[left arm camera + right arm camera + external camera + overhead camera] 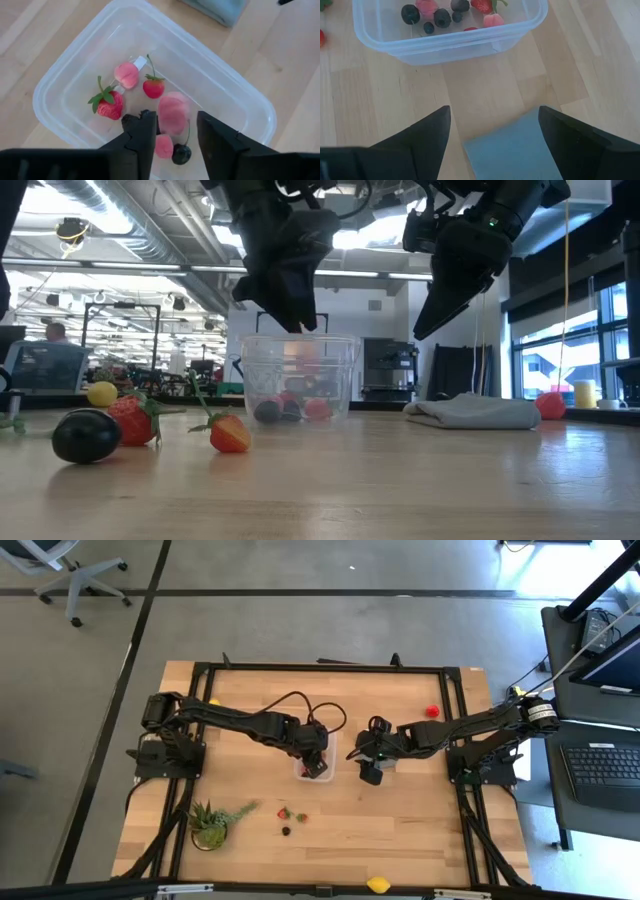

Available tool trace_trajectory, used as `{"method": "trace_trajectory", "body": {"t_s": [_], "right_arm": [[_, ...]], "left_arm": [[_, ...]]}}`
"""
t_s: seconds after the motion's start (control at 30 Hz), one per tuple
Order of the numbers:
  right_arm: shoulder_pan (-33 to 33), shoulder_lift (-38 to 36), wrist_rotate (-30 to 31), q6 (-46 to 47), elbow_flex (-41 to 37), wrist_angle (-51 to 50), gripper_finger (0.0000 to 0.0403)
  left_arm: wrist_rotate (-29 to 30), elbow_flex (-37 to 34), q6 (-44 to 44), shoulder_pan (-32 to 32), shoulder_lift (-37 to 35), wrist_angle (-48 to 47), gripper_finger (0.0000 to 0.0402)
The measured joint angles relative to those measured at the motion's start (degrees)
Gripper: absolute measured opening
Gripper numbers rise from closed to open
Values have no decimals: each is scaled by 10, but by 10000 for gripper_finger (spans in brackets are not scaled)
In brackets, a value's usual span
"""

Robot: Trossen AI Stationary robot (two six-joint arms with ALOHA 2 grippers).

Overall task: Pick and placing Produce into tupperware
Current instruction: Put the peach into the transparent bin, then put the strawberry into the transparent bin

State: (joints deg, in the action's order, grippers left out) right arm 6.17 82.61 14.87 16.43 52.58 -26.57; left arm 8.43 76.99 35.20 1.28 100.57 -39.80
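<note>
The clear tupperware [55,75] stands mid-table [303,766] and holds several produce pieces: a strawberry [107,104], a small red fruit [153,87], pink pieces [126,74] and a dark berry [181,153]. My left gripper [177,130] hangs open just above the tub's inside [300,320]. A blurred pink piece [172,114] shows just beyond its fingertips, apart from them. My right gripper [495,125] stands open to the tub's right [372,775], above a flat grey piece [512,150]. More produce lies loose on the table: two strawberries [130,420] [230,432] and a dark berry [85,435].
A green potted plant [212,823] stands near the front left. A red fruit [432,711] lies at the far right, and yellow pieces lie at the front edge [378,884] and the far left [213,701]. Black rails [320,668] frame the table.
</note>
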Motion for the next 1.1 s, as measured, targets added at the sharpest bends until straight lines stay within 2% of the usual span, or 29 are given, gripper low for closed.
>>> {"method": "trace_trajectory", "body": {"t_s": [0.27, 0.43, 0.7, 0.93, 1.1], "right_arm": [[0, 0, 0, 12, 0, -1, 303], [0, 0, -1, 12, 0, -6, 303], [0, 0, -1, 8, 0, -16, 303], [0, 0, -1, -4, 0, -15, 303], [0, 0, -1, -4, 0, -15, 303]], "left_arm": [[-4, 0, 2, -6, -8, -13, 215], [-4, 0, 4, 7, -69, -70, 243], [11, 0, 23, 80, -158, -164, 250], [14, -9, 3, 166, -164, -165, 246], [34, -67, 47, 221, -162, -137, 245]]}}
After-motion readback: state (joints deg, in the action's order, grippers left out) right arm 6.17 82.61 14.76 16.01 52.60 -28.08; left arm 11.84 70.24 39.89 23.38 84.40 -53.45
